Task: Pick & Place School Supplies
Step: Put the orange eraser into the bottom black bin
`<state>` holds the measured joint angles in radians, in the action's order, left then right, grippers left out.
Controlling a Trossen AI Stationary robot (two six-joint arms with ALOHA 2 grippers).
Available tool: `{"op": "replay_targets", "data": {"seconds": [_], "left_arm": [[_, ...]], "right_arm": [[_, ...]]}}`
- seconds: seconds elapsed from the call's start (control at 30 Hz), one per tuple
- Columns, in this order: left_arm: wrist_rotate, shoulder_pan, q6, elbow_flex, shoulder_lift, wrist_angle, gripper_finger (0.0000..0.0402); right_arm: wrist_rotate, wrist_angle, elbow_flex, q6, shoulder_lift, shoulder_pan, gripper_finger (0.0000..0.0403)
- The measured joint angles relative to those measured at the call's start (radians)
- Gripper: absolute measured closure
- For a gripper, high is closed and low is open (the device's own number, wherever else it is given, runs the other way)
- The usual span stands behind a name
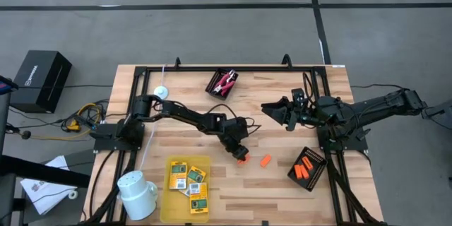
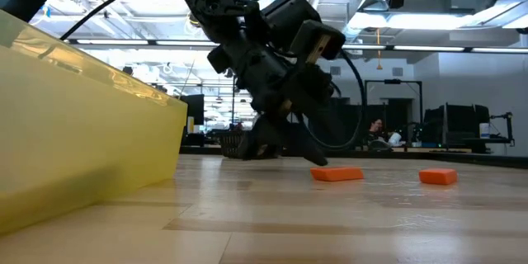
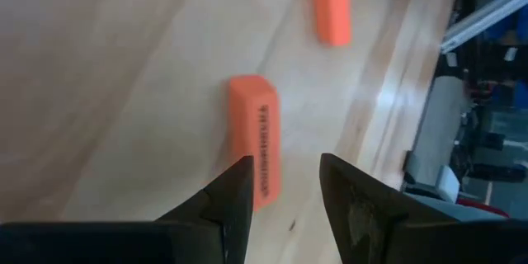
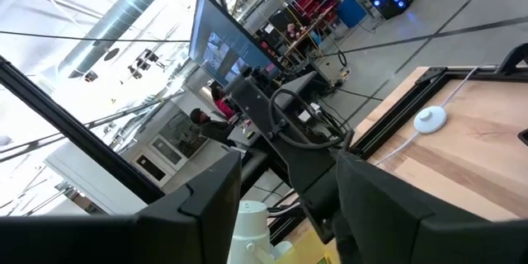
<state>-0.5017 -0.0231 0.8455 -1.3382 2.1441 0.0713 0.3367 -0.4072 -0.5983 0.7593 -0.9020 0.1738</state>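
An orange piece (image 3: 255,136) lies flat on the wooden table, just ahead of my left gripper (image 3: 285,190), which is open and slants down close above the table (image 1: 240,153). In the left wrist view one fingertip (image 3: 241,183) overlaps the piece's near end, and the gap between the fingers lies beside the piece. A second orange piece (image 1: 265,160) lies a little farther toward the table's right edge. My right gripper (image 1: 277,111) hangs open, raised above the table's middle right, with nothing in it. My left gripper comes at the orange piece slanting down from the table's left. One fingertip (image 3: 241,183) stands over the piece's near end (image 3: 262,188). I cannot tell whether it touches. The piece lies flat on the table.
A yellow tray (image 1: 169,198) with yellow-and-green packets (image 1: 188,178) sits at the near left, beside a white mug (image 1: 138,194). A black tray (image 1: 314,157) with orange pieces is at the near right. Another black tray (image 1: 214,85) with a red-handled tool (image 1: 226,81) is at the far edge. A white disc (image 1: 161,92) lies at the far left.
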Motion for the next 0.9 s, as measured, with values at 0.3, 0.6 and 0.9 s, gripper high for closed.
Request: {"op": "replay_targets", "data": {"seconds": [0.3, 0.6, 0.9], "left_arm": [[-0.013, -0.001, 0.007, -0.001, 0.011, -0.025, 0.0266], [-0.038, 0.003, 0.006, -0.004, 0.034, -0.037, 0.0266], [-0.043, 0.011, -0.001, -0.004, 0.039, -0.033, 0.0266]], "right_arm": [[0.001, 0.001, 0.0, 0.0, 0.0, 0.0, 0.0211], [0.001, 0.002, 0.0, 0.0, 0.0, 0.0, 0.0209], [0.001, 0.002, 0.0, 0.0, 0.0, 0.0, 0.0211]]}}
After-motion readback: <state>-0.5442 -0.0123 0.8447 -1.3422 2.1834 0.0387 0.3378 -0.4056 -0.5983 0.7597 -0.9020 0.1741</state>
